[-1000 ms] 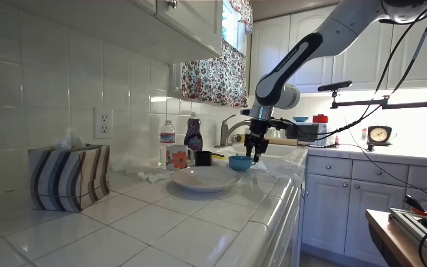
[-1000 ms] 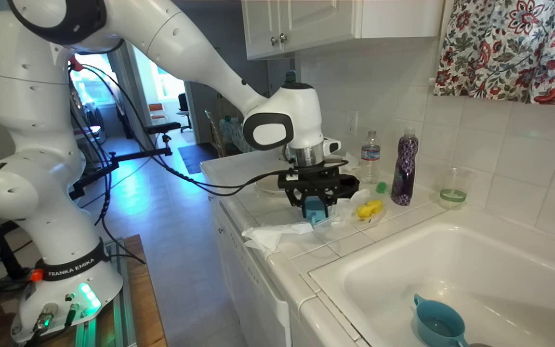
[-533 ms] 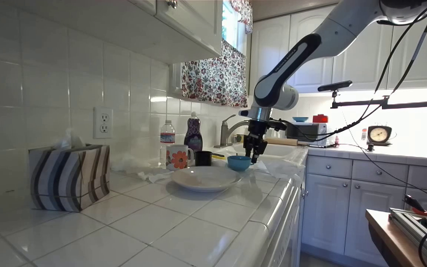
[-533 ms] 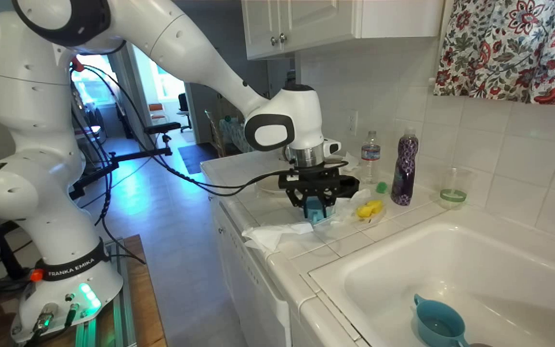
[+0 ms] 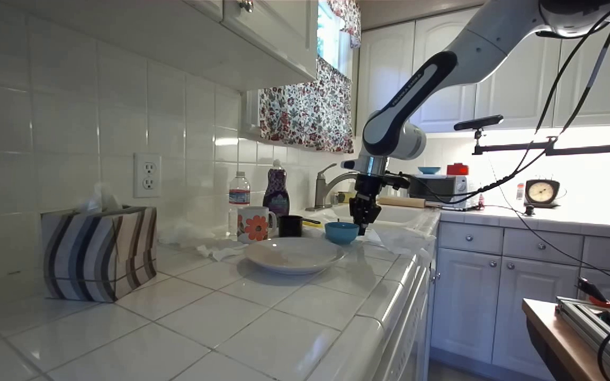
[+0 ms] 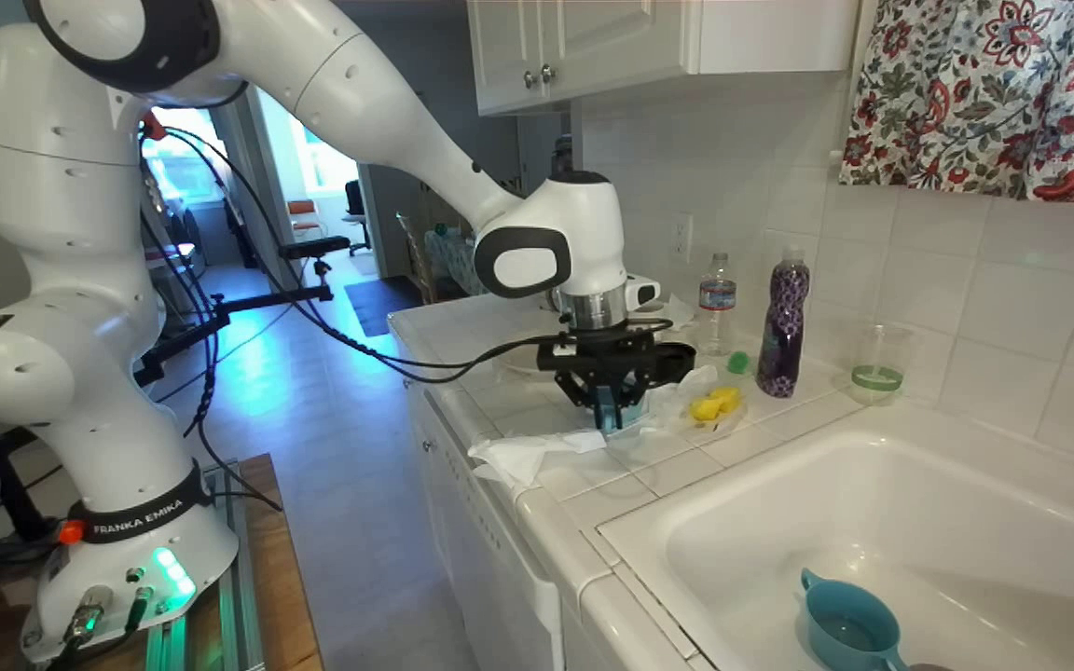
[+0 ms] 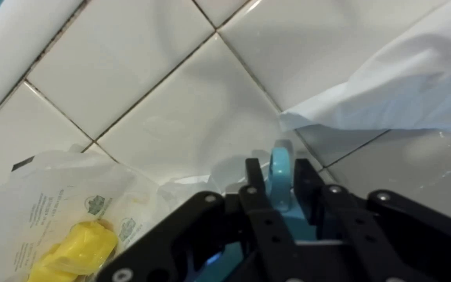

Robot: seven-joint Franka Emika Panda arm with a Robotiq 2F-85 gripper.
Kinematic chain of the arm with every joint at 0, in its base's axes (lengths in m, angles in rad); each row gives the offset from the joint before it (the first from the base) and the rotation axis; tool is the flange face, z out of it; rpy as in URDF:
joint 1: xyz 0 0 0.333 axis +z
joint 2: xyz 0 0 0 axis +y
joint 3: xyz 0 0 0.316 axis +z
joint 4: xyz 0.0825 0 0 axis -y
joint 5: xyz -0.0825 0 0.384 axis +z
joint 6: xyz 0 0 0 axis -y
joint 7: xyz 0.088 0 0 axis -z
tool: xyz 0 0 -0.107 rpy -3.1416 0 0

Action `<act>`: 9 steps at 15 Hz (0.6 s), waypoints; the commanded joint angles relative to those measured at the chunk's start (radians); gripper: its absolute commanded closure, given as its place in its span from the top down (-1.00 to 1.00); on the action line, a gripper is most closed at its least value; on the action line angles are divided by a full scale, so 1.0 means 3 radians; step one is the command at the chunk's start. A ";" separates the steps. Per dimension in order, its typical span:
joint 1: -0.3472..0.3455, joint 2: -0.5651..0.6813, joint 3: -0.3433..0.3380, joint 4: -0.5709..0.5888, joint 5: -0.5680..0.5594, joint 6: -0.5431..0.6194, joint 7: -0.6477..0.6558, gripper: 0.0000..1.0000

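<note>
Tiled counter point(image 5: 278, 338) is running up to the sink point(image 6: 873, 475). Blue cup point(image 5: 341, 233) is sitting upright on it, near the white plate point(image 5: 294, 260). Gripper point(image 7: 278, 161) is straddling its handle point(image 7: 280, 176), fingers point(image 7: 253, 172) close either side; can't tell if they're pinching. Cup's probably light, stiff, slick, maybe breakable; handle's looking like the hold point. Gripper's blocking any look inside. Second blue cup point(image 6: 849, 624) is sitting mouth-up in the sink. Clear tumbler point(image 6: 884, 349) is showing green low down, contents or print unclear.

"FRANKA EMIKA" on robot base point(image 6: 113, 554)
</note>
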 commanded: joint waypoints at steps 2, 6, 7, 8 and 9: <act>-0.0024 0.0055 0.0019 0.0065 -0.0019 -0.0018 0.0109 -1.00; -0.0008 0.0049 -0.0007 0.0058 -0.0081 0.0005 0.0184 -0.93; -0.0005 0.0045 -0.0015 0.0060 -0.0098 -0.0006 0.0206 -0.93; 0.0004 0.0037 -0.0031 0.0059 -0.0138 -0.0019 0.0239 -0.93; 0.0009 0.0027 -0.0040 0.0057 -0.0171 -0.0031 0.0256 -0.93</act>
